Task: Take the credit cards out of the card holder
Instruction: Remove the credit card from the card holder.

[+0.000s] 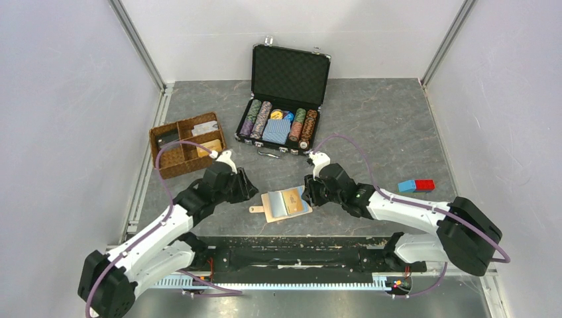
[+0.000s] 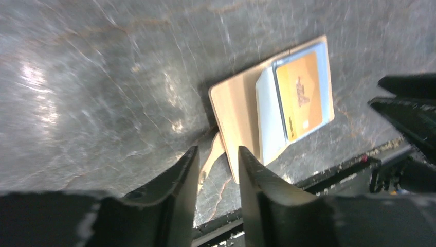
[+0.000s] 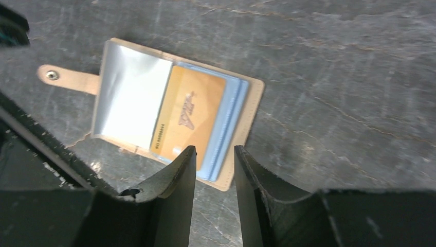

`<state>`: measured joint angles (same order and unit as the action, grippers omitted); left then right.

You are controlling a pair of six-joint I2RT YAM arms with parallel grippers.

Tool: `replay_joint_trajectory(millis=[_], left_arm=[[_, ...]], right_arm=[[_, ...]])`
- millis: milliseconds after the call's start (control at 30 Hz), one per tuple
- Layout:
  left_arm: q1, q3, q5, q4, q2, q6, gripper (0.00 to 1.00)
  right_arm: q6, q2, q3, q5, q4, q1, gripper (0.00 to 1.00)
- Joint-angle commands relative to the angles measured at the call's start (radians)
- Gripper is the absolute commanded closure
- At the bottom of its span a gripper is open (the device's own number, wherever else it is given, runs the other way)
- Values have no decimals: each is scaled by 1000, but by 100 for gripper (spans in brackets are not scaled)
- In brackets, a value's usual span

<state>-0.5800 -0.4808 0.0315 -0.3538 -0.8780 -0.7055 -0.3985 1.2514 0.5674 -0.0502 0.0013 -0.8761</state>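
The tan card holder (image 1: 268, 203) lies open on the table between my two grippers, strap tab to its left. An orange credit card (image 1: 291, 201) sits in its pale blue pockets. My left gripper (image 1: 250, 189) hovers just left of the holder, open, nothing between its fingers. In the left wrist view the strap tab (image 2: 215, 149) shows between the jaws of my left gripper (image 2: 218, 153), below them, with the card holder (image 2: 236, 110) and credit card (image 2: 300, 95) beyond. My right gripper (image 1: 309, 193) stands open at the holder's right edge. My right gripper (image 3: 214, 150) hangs above the blue pockets beside the credit card (image 3: 189, 116).
A brown wicker divided tray (image 1: 176, 163) with a few flat items stands at the left. An open black case (image 1: 290, 74) with poker chips and a blue deck sits at the back. A blue and red block (image 1: 416, 185) lies at the right. Walls enclose the table.
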Motion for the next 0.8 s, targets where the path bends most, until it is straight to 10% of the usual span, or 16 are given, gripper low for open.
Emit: replay_joint_trajectory(millis=[0,333,767], left_arm=[[-4,-59,33,61,55,-37,53],[-15,-9,394,416,-159,-109,53],[-41,76,394,620,-345,-144,57]], right_arm=[[-21,32,-13,160,146,9,66],[-62,125,-21,240,251,44,70],[-83,197,-72,281,299,67,71]])
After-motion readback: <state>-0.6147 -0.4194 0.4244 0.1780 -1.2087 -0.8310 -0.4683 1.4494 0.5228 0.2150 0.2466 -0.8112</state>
